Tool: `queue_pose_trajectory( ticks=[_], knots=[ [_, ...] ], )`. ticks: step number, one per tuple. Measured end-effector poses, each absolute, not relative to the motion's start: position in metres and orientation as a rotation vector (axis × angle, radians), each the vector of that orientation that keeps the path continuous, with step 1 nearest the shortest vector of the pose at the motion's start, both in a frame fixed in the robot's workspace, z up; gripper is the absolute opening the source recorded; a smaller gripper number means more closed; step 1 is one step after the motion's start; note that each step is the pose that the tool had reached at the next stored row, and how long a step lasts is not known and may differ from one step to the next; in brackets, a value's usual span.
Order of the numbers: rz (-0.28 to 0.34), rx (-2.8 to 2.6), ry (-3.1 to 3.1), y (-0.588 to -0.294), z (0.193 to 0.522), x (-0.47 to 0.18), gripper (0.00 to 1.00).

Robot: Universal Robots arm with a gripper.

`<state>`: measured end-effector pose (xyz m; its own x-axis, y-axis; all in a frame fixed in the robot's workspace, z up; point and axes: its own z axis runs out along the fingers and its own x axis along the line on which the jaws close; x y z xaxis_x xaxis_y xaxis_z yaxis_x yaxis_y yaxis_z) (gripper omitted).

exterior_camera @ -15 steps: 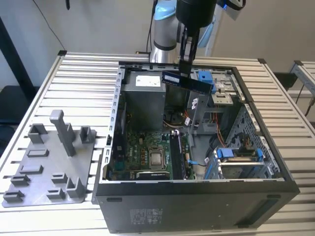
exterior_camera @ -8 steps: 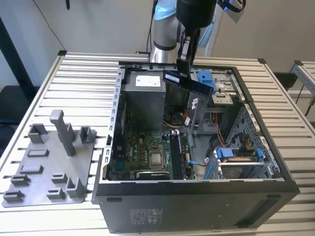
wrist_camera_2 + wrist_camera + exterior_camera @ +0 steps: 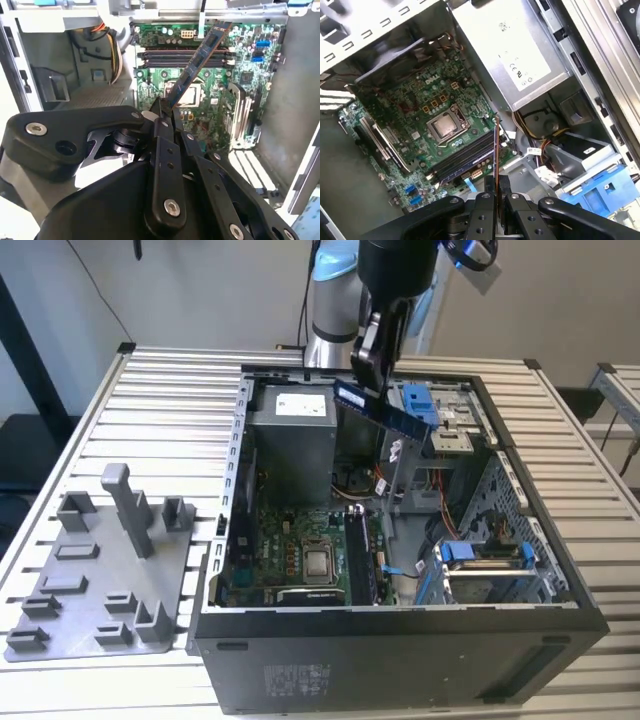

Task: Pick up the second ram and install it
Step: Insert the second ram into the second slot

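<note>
Pinching one end of the second ram, a long, thin, dark blue-black memory stick, the black metal claw hangs over the green motherboard below it. Light, stiff and fragile, I'd say: gripping its flat faces near the end suits it.

The gripper holds the second ram tilted above the open computer case. A grey holder tray lies on the tabletop beside it.

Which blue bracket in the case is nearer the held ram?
The upper blue bracket in the exterior view, beside the second ram; the lower blue bracket lies well apart.
</note>
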<state>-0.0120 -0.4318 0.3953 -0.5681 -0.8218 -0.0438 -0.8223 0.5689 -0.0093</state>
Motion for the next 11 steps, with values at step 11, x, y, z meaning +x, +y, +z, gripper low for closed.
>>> queue_pose_trajectory(
  ticks=[11],
  knots=[
    [0.012, -1.176, 2.866, -0.4318, 0.3949, -0.0120, 0.14]
  ],
)
